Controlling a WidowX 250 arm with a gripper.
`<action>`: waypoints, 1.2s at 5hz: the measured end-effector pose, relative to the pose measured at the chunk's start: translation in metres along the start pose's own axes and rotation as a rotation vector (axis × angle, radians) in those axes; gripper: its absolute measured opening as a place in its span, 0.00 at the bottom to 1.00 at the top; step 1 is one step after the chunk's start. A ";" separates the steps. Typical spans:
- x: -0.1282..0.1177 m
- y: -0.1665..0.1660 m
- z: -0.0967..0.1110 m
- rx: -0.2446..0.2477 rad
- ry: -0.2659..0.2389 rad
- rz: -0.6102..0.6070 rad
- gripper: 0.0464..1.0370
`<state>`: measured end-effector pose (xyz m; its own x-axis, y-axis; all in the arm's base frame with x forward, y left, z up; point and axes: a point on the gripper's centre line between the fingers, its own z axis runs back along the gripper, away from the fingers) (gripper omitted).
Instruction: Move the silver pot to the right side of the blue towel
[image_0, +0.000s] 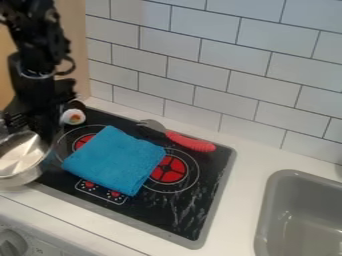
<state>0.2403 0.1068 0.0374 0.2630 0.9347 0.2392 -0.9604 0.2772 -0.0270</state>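
Grey, the sink (266, 200) is sitting at right. The pot (20, 172) is showing left of the towel (115, 159), which is lying on the stove (187, 212). The gripper (35, 125) is hanging by the pot's rim; whether it is grasping, I cannot tell. Beyond, a red-handled utensil (192, 142) and sushi (73, 117) are lying.

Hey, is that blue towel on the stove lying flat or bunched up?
Lying flat: the towel rests on the stove as an even, four-sided shape with fairly straight edges, not heaped.
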 end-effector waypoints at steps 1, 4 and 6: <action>-0.008 -0.020 0.020 -0.020 -0.040 -0.045 0.02; -0.080 -0.096 0.065 -0.112 -0.111 -0.254 0.02; -0.144 -0.121 0.056 -0.102 -0.107 -0.398 0.02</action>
<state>0.3135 -0.0738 0.0610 0.5956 0.7233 0.3495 -0.7703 0.6376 -0.0068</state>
